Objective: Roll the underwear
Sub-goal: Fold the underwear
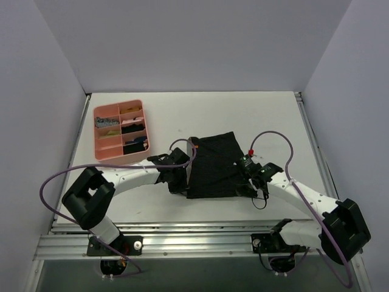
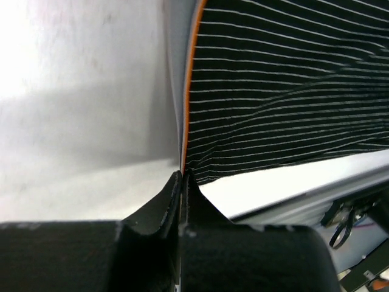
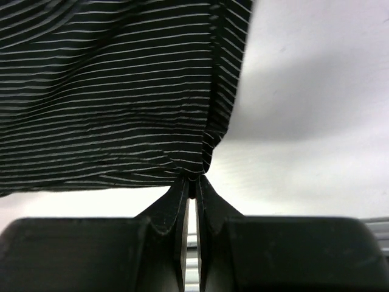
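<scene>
The underwear (image 1: 216, 164) is a black garment with thin white stripes and an orange band along its left edge, spread flat in the middle of the table. My left gripper (image 1: 181, 182) is shut on its near left corner, pinching the orange-edged cloth (image 2: 184, 164) between its fingertips (image 2: 182, 176). My right gripper (image 1: 254, 185) is shut on the near right corner, where the striped cloth (image 3: 121, 91) bunches into its fingertips (image 3: 193, 182). Both corners look slightly raised off the table.
A pink divided tray (image 1: 120, 131) holding small dark and light items stands at the back left. The table's near edge with metal rails (image 1: 194, 234) lies just in front of both grippers. Purple cables loop over each arm.
</scene>
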